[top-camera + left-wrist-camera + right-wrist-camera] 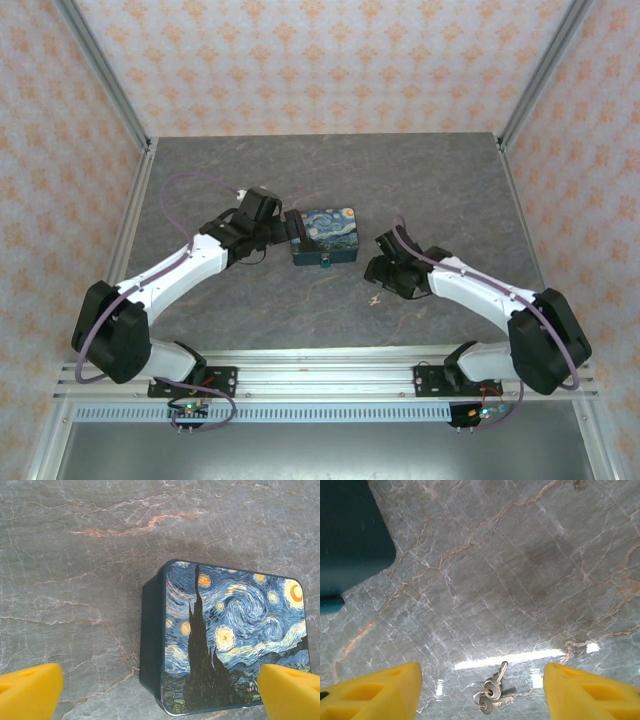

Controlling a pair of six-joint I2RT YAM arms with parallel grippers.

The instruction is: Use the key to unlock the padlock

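Note:
A blue box (323, 236) painted with a swirly night sky sits mid-table. The padlock (326, 265) is a tiny bluish piece at the box's near side, and its edge (330, 604) peeks in beside the box's dark wall (350, 535). Two small silver keys on a ring (491, 696) lie flat on the table, also seen as a small glint (377, 299). My right gripper (482, 692) is open over them, one yellow finger (375, 692) on each side, not touching them. My left gripper (160, 695) is open at the box's left end (150, 630).
The grey marbled tabletop (440, 190) is bounded by metal frame posts (105, 70) and patterned walls. A rail (330, 380) runs along the near edge, carrying both arm bases.

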